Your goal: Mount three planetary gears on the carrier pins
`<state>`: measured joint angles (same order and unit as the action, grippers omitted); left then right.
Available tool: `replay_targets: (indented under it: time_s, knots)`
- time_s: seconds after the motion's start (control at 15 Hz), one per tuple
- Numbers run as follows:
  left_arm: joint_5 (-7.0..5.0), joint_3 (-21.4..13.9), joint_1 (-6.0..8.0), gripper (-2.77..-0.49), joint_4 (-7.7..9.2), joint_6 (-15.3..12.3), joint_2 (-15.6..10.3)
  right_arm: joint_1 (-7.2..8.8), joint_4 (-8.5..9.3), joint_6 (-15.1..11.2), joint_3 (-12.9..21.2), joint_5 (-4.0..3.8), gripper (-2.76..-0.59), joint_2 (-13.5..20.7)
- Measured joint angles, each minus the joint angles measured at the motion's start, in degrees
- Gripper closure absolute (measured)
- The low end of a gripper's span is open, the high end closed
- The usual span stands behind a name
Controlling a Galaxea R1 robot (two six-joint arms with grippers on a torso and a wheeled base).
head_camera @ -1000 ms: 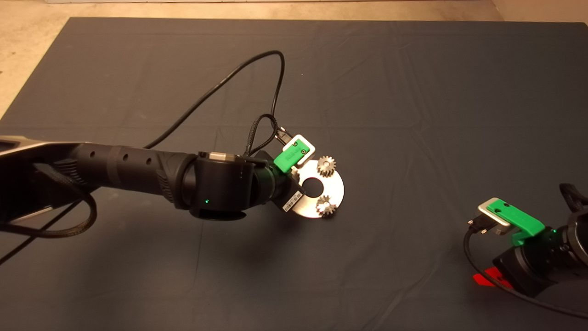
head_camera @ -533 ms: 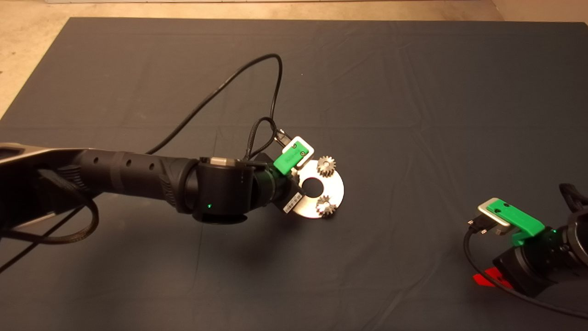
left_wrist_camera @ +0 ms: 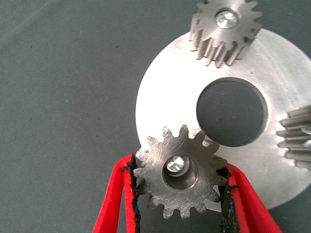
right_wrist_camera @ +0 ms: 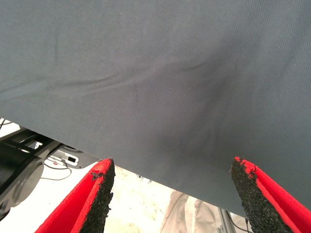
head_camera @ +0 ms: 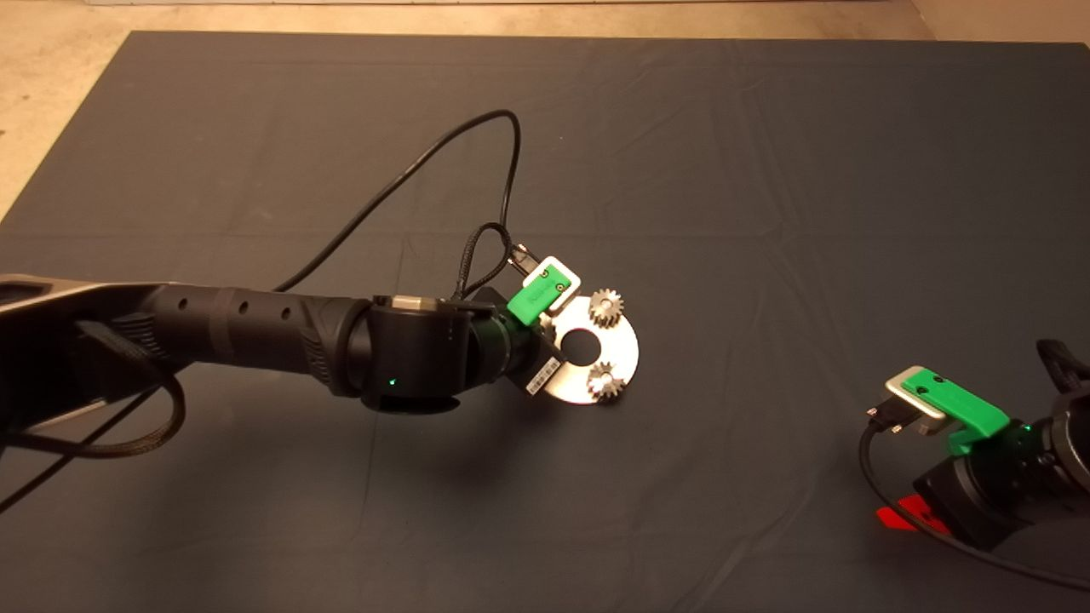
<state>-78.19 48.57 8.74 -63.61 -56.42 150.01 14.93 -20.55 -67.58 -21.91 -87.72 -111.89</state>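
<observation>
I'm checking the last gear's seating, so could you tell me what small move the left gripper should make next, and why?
Probably a slight nudge to centre the bore, then straight down. The left gripper holds the third gear over the disc, and the pin tip shows off-centre inside its bore. Two other gears already sit on their pins. The right gripper waits at the mat's edge.

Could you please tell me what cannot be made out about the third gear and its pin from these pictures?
- Head view: the left gripper and the gear it holds are hidden under the left arm's wrist.
- Left wrist view: the pin tip shows inside the bore, off centre; whether the gear is fully seated on the disc cannot be judged.
- Left wrist view: one seated gear is cut off by the edge.
</observation>
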Motion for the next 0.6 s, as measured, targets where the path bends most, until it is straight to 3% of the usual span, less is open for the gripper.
replay_targets:
  time_s: [0.6]
  knots:
    - [0.40,0.09,-0.20,-0.70,-0.30,0.05,-0.17,-0.02,0.00,0.00,0.00,0.01,-1.76,0.00]
